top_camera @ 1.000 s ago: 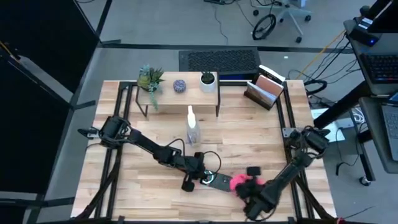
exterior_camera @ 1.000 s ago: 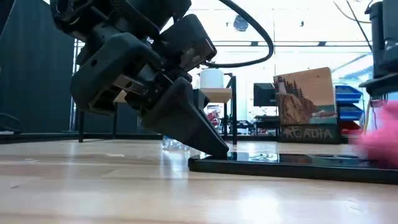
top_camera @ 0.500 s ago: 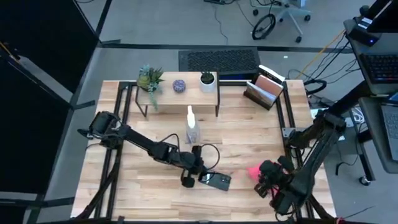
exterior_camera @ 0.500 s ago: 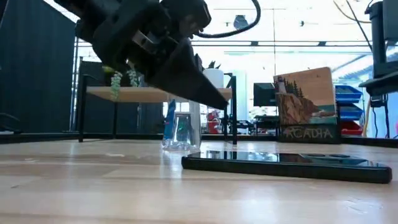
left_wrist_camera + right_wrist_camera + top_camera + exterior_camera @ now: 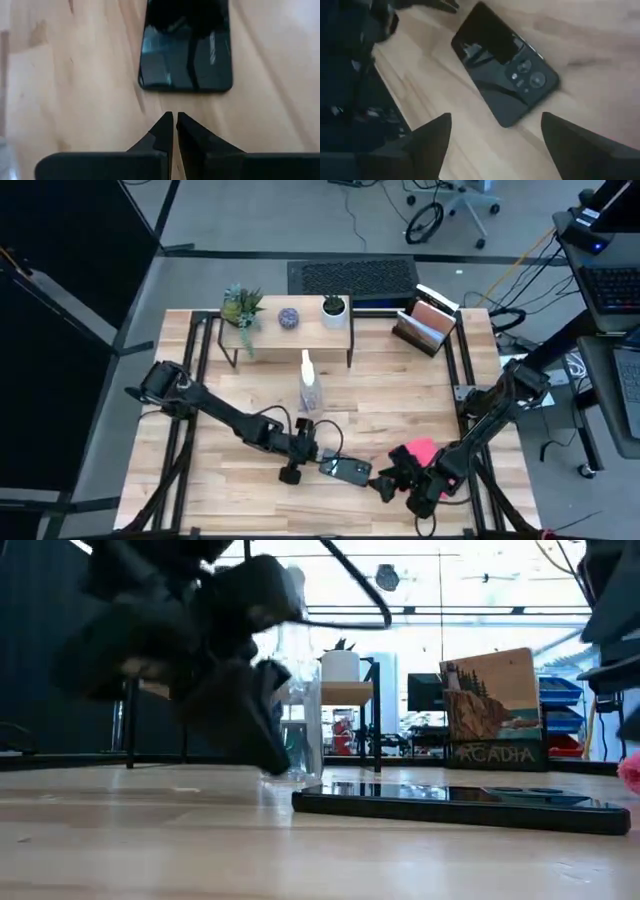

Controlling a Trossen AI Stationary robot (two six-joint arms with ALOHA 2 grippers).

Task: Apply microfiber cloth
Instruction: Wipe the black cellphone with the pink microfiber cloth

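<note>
Nearest, the right claw [image 5: 385, 482] sits low at the surface's [image 5: 400, 405] front edge, fingers spread wide and empty, beside the black smartphone [image 5: 346, 470]. Just behind it, the microfiber cloth [image 5: 417, 451] lies on the wood. At the phone's other end, the left claw [image 5: 174, 119] is clenched, holding nothing. Farther back stands the spray bottle [image 5: 309, 386].

The flat black glass smartphone [image 5: 347, 470] lay on the pale wooden slatted table [image 5: 240, 500] near its front edge. The small pink soft microfiber cloth [image 5: 418, 451] lay just to its right. The clear plastic spray bottle [image 5: 309, 387] stood behind the phone, before the low wooden shelf [image 5: 290, 330].
</note>
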